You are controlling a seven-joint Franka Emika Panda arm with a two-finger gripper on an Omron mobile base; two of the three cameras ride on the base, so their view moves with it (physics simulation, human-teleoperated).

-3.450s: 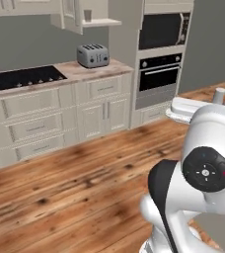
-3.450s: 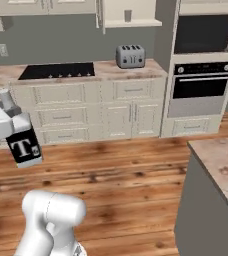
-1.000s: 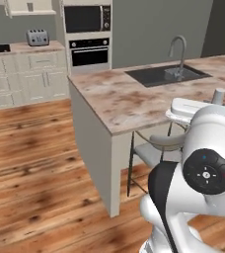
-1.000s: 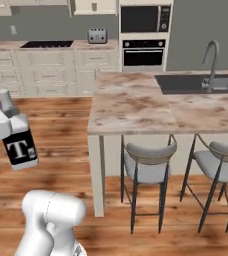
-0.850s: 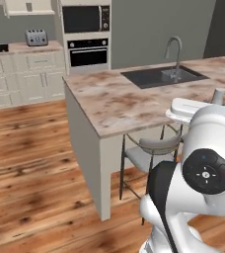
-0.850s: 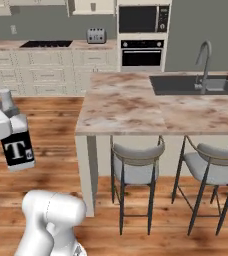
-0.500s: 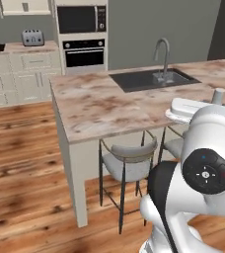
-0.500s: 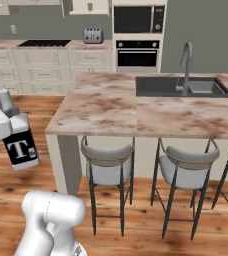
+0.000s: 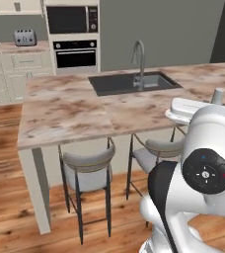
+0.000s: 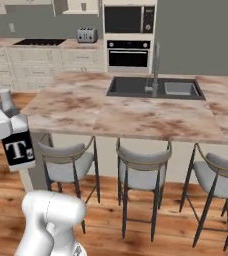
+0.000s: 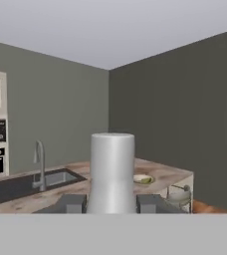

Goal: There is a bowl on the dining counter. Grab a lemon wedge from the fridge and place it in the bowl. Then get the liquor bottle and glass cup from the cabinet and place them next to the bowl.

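Right now the pincer [image 11: 112, 203] is closed on the liquor bottle [image 11: 112, 172], whose pale neck stands upright between the two dark fingertips [image 11: 71, 203] in the hand view. In the right base view the bottle's squarish body, with its dark label and a white letter, hangs at the left edge, held against the white hand and well short of the dining counter [image 10: 86, 112]. In the left base view the bottle's small pale top pokes up just beyond the hand at the right edge.

That surface stretches across both base views, beige stone with brown marbling, with the dark sink [image 9: 131, 82] set into it and the tall grey tap [image 9: 139, 62] standing at the sink's near edge. Grey-seated stools [image 10: 142, 175] on thin dark legs are tucked under its near side, on a wooden floor [image 9: 6, 212].

In the hand view the bowl [image 11: 142, 179] sits on the far end of the surface, just right of the bottle's neck, with something yellowish-green in it; it is too small to name.

Behind the surface stand a black microwave [image 10: 128, 19] over a built-in oven [image 10: 128, 53], a grey toaster [image 10: 87, 35] on the cream base units, and a black cooktop [image 10: 40, 42] further left.
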